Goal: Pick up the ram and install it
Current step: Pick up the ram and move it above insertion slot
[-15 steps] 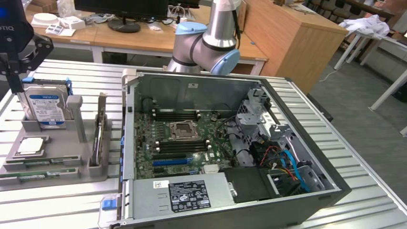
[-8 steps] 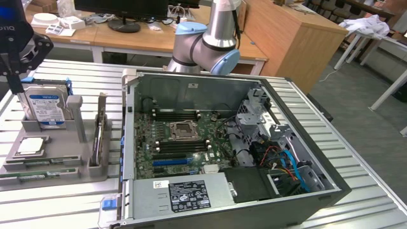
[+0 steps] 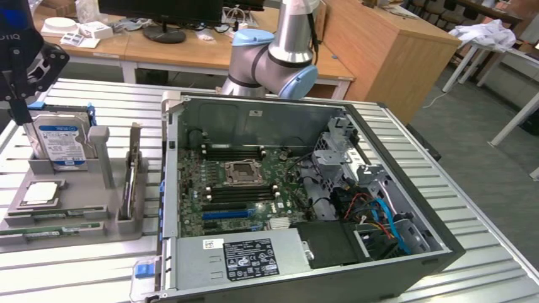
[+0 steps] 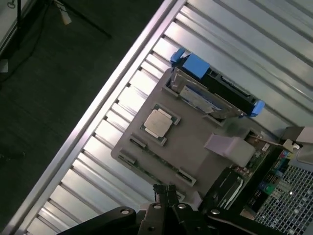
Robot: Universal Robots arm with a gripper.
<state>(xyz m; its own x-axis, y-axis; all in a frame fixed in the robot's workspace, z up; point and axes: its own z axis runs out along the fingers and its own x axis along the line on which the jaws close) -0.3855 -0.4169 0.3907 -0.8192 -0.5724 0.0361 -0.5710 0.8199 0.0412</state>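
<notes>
1. Exterior view: an open computer case [image 3: 438,246] lies on a slatted metal table [image 3: 84,278], with its motherboard [image 3: 219,214] facing up. The arm [image 3: 291,38] rises behind the case.
2. At the exterior view's left a grey tray [image 3: 76,189] holds an upright hard drive [image 3: 60,142] and a flat CPU [image 3: 40,192]. The ram [image 3: 47,233], a thin green stick, stands on its long edge in a slot along the tray's near edge, just beside the CPU.
3. The dark gripper [image 3: 17,104] hangs high above the ram's side of the tray, apart from the ram. From here I cannot tell how its fingers stand.
4. Wrist view: this adds a close look down past the gripper [image 4: 166,191]. Its fingertips are pressed together with nothing between them.
5. Below them lies the tray [image 4: 195,142] with the CPU [image 4: 158,122], the hard drive [image 4: 205,98] and the ram [image 4: 156,169] in its edge slot, the part of the tray nearest the fingertips.
6. This view also takes in the table [image 4: 98,161] edge and dark floor [image 4: 49,98].
</notes>
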